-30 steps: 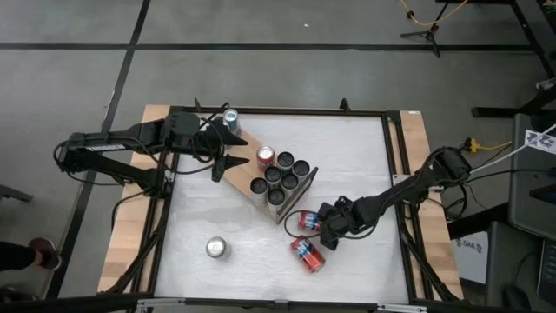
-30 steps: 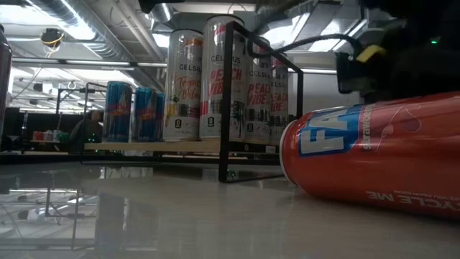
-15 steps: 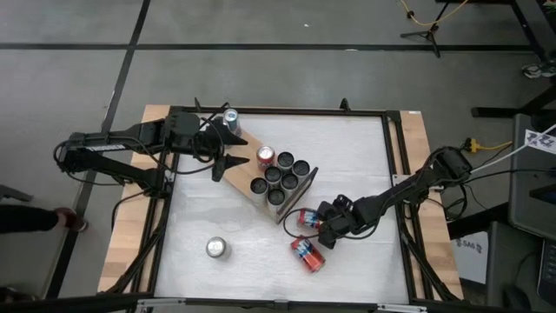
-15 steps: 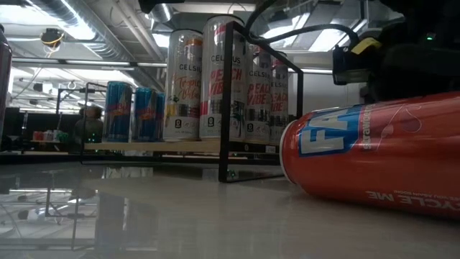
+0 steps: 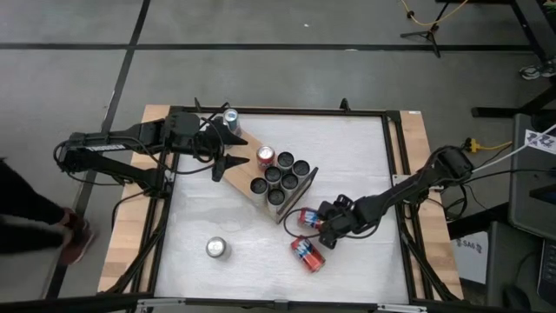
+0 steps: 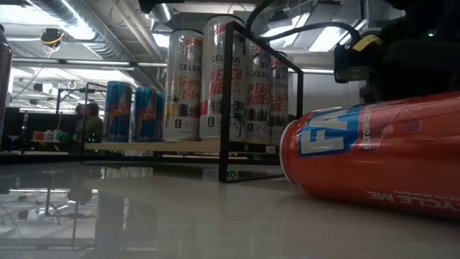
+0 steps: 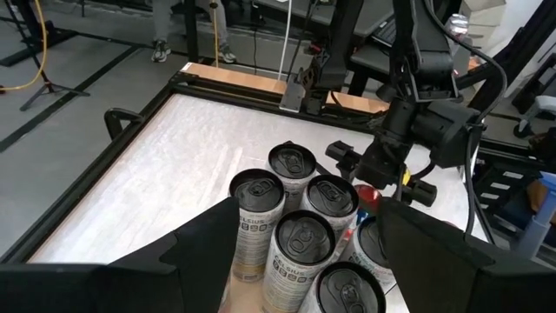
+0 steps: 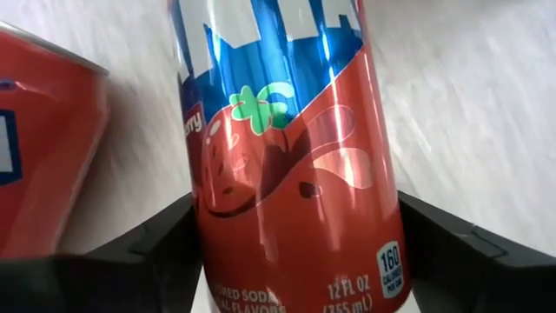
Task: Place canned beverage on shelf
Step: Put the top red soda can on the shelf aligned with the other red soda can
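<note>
Right gripper (image 5: 320, 229) sits low over the white table (image 5: 365, 165), its fingers (image 8: 161, 239) on both sides of a red and blue soda can (image 8: 287, 148) that lies on its side just beside the shelf's near end. In the right wrist view the dark fingers are very close to the can's flanks, and they already press on it, so I judge the can as held. The shelf (image 5: 246, 146) is a light-wood board on a black wire frame; it carries already a cluster of 6 dark-topped cans (image 5: 280, 177), 1 red-topped can (image 5: 265, 156) and 3 blue cans (image 5: 231, 117) at its far end. The left gripper (image 5: 221, 165) hovers over the shelf next to these cans, its fingers apart and holding nothing. Part of the task looks done, because many cans stand on the board. What is left: this lying can, a second red can (image 5: 306, 253) lying near it, and 1 upright silver can (image 5: 216, 249) well apart on the table.
</note>
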You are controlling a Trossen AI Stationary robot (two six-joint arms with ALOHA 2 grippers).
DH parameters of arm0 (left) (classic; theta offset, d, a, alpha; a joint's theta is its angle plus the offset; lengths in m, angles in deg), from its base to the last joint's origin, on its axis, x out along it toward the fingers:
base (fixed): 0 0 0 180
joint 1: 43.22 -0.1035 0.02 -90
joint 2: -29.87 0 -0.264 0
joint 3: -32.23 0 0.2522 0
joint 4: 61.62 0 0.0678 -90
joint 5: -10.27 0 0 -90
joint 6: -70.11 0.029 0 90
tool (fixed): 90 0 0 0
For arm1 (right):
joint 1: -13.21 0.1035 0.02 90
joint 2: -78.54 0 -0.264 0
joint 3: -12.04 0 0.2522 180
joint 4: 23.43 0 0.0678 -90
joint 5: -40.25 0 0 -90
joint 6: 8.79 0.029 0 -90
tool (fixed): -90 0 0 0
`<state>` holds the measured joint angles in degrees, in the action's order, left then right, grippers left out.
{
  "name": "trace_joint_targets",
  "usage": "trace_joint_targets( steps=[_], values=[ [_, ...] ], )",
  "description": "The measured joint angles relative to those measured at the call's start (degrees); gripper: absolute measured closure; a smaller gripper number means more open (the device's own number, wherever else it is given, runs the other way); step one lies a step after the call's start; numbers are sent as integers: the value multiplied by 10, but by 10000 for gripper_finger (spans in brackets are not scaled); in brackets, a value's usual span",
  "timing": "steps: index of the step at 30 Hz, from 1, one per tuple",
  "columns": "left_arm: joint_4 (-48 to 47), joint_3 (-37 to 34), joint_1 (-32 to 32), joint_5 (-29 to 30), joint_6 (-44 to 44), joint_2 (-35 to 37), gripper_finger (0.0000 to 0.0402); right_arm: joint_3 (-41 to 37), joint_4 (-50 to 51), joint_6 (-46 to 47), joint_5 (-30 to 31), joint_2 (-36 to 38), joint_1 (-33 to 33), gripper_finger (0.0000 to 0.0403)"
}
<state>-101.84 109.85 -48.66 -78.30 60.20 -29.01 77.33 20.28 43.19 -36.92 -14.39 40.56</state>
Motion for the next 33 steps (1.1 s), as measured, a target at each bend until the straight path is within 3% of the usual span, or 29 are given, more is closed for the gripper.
trace_joint_targets(
  steps=[14,24,33],
  values=[
    [0,0,0,0,0,0,136,0,38,0,-21,120,0,97],
    [2,0,0,0,-2,0,136,0,39,0,-2,224,0,98],
    [57,0,0,-9,-1,-14,136,0,-69,-79,33,288,0,98]
  ],
)
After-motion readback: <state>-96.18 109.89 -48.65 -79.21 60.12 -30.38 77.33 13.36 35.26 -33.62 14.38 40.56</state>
